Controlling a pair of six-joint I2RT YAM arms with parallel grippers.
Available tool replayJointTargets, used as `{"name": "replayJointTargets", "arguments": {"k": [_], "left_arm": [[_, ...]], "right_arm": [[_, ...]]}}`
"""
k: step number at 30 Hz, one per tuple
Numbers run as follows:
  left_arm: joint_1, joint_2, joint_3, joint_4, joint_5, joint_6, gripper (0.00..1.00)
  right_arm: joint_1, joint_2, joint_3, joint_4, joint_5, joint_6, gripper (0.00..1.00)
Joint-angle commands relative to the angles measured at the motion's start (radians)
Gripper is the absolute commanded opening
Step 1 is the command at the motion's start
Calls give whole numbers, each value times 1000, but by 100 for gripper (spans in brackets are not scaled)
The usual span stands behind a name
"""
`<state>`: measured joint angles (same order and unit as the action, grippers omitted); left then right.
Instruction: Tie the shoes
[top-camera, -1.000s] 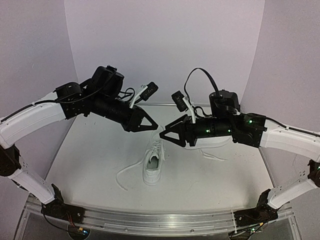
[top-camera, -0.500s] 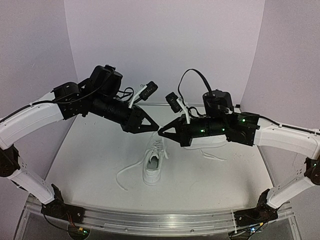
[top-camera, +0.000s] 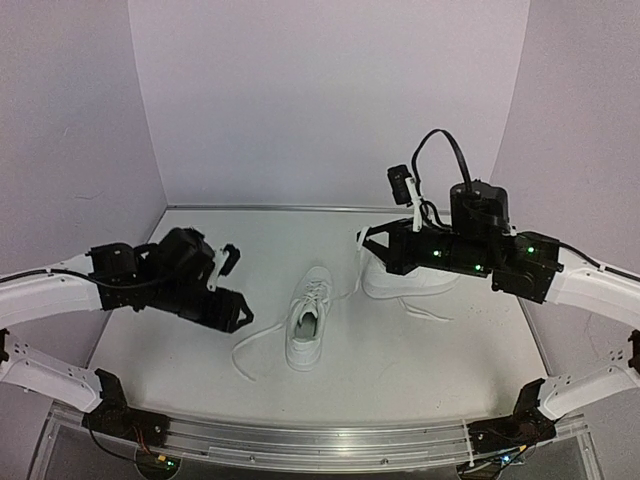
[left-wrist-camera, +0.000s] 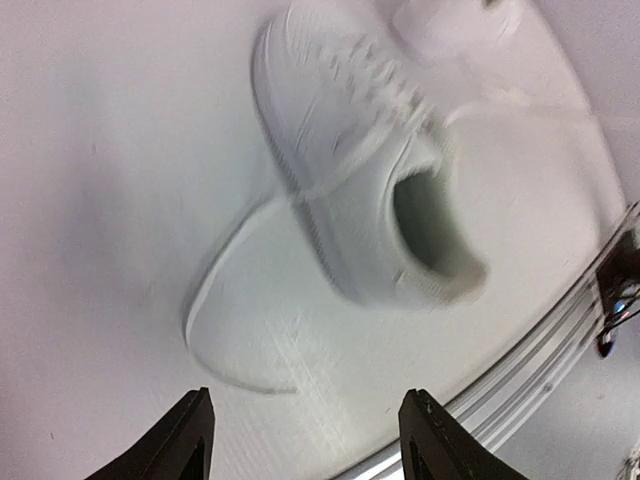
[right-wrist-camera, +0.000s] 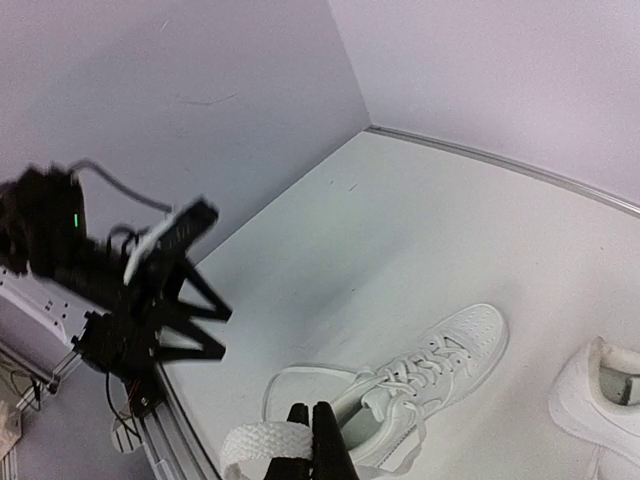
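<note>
— Between the fingers of the right gripper, what is clamped?
— One white lace. The jaws are closed on it, raised above the table. The lace runs down to the near shoe, which lies below and to the left of those fingers.
— Left gripper?
— Fingers spread, nothing between them. Ahead of them lies the same shoe. Its other lace loops on the table just in front of the tips.
— Second shoe?
— Under the right arm, behind the right fingers, beside the first.
</note>
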<state>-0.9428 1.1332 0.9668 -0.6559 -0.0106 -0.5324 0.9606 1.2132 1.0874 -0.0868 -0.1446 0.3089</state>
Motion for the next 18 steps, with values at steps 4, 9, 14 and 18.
{"name": "replayJointTargets", "arguments": {"k": [4, 9, 14, 18], "left_arm": [[-147, 13, -140, -121, -217, -307, 65], [-152, 39, -230, -17, -194, -370, 63], [-155, 128, -276, 113, -158, -396, 58], [-155, 181, -289, 180, -161, -413, 55]], "right_arm": [[-5, -32, -31, -35, 194, 98, 0], [-7, -25, -29, -40, 203, 106, 0], [-7, -22, -33, -42, 197, 112, 0], [-8, -21, -40, -40, 192, 116, 0]]}}
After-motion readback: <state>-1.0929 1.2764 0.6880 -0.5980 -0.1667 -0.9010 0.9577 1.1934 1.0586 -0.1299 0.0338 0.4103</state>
